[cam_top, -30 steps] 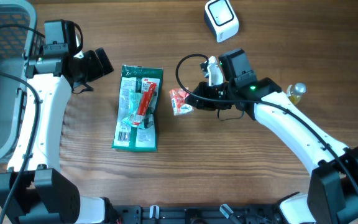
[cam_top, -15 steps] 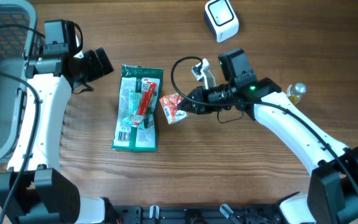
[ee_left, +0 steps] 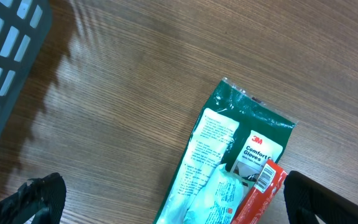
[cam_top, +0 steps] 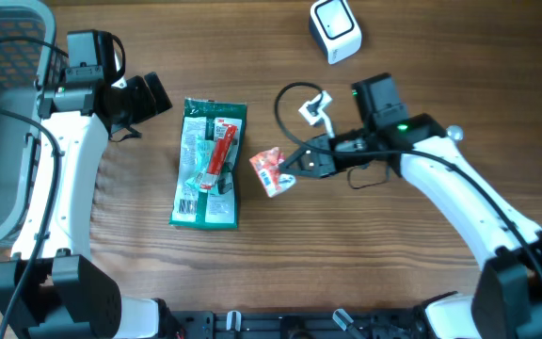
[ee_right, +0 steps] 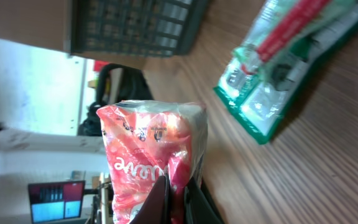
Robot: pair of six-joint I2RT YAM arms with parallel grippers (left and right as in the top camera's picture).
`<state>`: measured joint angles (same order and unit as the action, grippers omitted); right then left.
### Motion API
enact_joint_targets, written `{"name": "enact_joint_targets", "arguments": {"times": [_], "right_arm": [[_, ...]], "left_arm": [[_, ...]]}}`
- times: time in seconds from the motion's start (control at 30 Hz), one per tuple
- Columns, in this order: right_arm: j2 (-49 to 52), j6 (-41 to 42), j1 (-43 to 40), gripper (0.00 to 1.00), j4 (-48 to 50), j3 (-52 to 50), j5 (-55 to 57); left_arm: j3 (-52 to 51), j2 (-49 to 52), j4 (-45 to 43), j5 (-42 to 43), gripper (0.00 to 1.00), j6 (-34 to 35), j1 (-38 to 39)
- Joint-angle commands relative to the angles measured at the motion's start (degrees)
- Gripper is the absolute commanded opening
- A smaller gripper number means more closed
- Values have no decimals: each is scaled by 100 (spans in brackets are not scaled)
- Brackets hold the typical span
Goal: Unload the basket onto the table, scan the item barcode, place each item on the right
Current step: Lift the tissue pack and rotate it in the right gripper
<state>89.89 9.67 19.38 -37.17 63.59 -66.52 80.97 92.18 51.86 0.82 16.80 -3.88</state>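
My right gripper (cam_top: 294,168) is shut on a red and white snack packet (cam_top: 271,171), which it holds well above the table's middle. In the right wrist view the packet (ee_right: 154,155) is pinched at its edge between the dark fingers (ee_right: 194,199). The white barcode scanner (cam_top: 335,28) stands at the back of the table, well away from the packet. My left gripper (cam_top: 149,99) hangs open at the left, above the table beside a green glove package (cam_top: 205,188). Nothing is between the left fingers (ee_left: 36,199).
A red sachet (cam_top: 222,155) lies on top of the green package (ee_left: 222,155). A grey basket (cam_top: 26,11) fills the far left corner. A small round object (cam_top: 455,133) peeks out behind the right arm.
The right arm carried the packet a little left, then back right and toward the front, turning it. The left arm has not moved.
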Motion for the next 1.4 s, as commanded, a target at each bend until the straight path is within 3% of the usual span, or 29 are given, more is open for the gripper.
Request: {"name": "enact_joint_targets", "arguments": {"times": [0.0, 0.27, 0.5, 0.8, 1.07, 1.37], "right_arm": [[-581, -728, -140, 4, -280, 11, -730], [-1388, -970, -186, 4, -420, 11, -1510], [-1506, -1276, -385, 4, -424, 11, -2605], [-1506, -1174, -612, 4, -660, 11, -2643], [-1506, -192, -612, 4, -269, 11, -2636], [-1506, -201, -612, 4, -251, 11, -2583]], "left_arm": [[63, -50, -11, 44, 100, -7, -15], [63, -50, -11, 44, 100, -7, -15], [63, -50, -11, 44, 100, -7, -15], [63, -50, -11, 44, 100, -7, -15], [63, -50, -11, 44, 100, -7, -15], [63, -50, -11, 44, 100, -7, -15]]}}
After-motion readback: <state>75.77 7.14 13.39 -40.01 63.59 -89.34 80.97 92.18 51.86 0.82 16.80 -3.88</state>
